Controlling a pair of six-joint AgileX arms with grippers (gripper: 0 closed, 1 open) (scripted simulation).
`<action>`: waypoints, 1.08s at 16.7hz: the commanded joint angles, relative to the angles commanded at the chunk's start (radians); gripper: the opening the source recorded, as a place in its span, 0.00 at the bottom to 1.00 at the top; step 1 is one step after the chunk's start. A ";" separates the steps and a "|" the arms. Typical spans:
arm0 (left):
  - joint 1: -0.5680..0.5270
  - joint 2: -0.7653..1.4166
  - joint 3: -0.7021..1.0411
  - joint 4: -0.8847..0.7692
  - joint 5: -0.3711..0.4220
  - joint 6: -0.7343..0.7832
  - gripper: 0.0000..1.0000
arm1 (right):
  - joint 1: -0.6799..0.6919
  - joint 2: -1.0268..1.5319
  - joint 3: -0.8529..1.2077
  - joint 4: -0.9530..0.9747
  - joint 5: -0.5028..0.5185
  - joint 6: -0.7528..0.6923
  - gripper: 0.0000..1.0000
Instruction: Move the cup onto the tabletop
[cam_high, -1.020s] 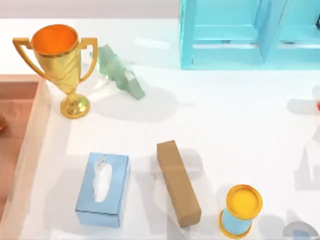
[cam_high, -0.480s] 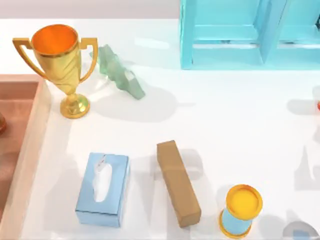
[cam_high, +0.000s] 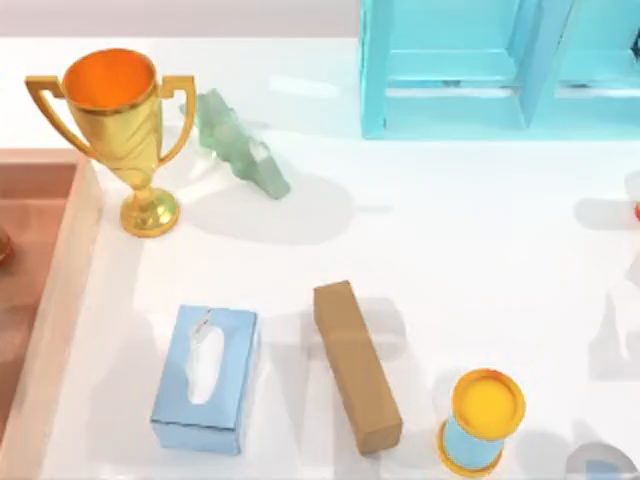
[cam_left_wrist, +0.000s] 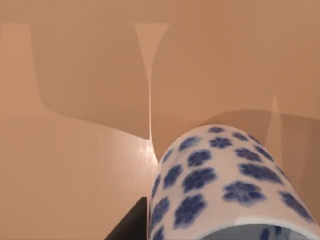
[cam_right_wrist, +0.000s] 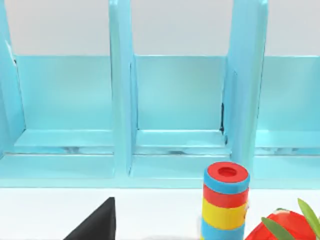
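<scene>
Now the left wrist view has the blue-flowered cup over the wooden tray, well short of the white worktop beside that tray, jaws' grip impossible to tell.

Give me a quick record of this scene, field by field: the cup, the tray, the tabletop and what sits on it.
cup: white with blue flowers, close under the left wrist camera
tray: brown wood, at the table's left edge
tabletop: glossy white
on tabletop: gold trophy, blue tissue box, brown block, blue shelf unit
task state: cup seen against the tray's surface
</scene>
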 joint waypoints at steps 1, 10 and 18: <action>0.000 0.000 0.000 0.000 0.000 0.000 0.55 | 0.000 0.000 0.000 0.000 0.000 0.000 1.00; 0.000 0.000 0.000 0.000 0.000 0.000 0.00 | 0.000 0.000 0.000 0.000 0.000 0.000 1.00; -0.001 -0.002 0.002 0.000 0.001 0.000 0.00 | 0.000 0.000 0.000 0.000 0.000 0.000 1.00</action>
